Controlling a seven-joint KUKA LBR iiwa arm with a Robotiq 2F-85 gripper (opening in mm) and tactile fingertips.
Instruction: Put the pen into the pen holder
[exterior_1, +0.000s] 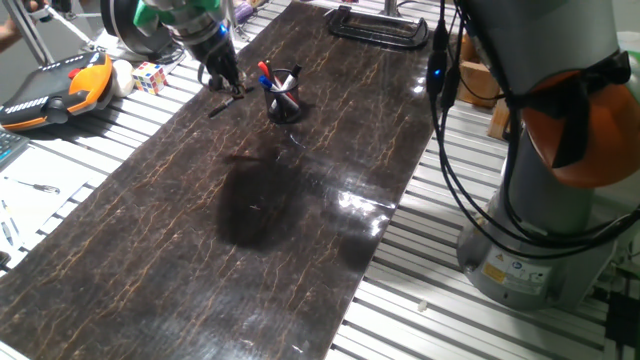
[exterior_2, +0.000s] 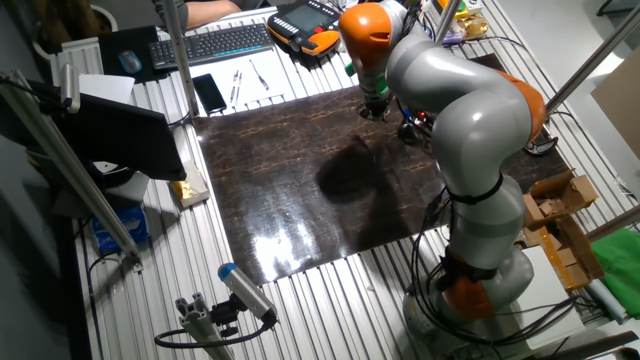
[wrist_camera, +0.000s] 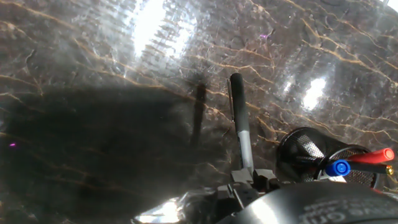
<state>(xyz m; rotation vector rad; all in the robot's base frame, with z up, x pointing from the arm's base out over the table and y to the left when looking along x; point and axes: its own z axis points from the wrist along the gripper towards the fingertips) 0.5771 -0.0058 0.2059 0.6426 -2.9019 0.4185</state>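
The pen (wrist_camera: 241, 127) is thin and black with a pale part near my fingers. In the hand view it sticks out from my gripper (wrist_camera: 249, 182), which is shut on its lower end. It casts a shadow on the dark marble tabletop, so it hangs well above it. The pen holder (wrist_camera: 306, 154), a black mesh cup holding a red pen (wrist_camera: 372, 155) and a blue pen (wrist_camera: 339, 167), stands just right of the held pen. In one fixed view my gripper (exterior_1: 228, 86) holds the pen (exterior_1: 225, 104) left of the pen holder (exterior_1: 285, 98). The other fixed view shows my gripper (exterior_2: 374, 110) with the cup mostly hidden.
An orange and black teach pendant (exterior_1: 60, 90) and a colour cube (exterior_1: 150, 77) lie left of the board. A black clamp (exterior_1: 378, 25) lies at the far end. The robot base (exterior_1: 530, 230) stands on the right. A keyboard (exterior_2: 215, 42) sits beyond the board.
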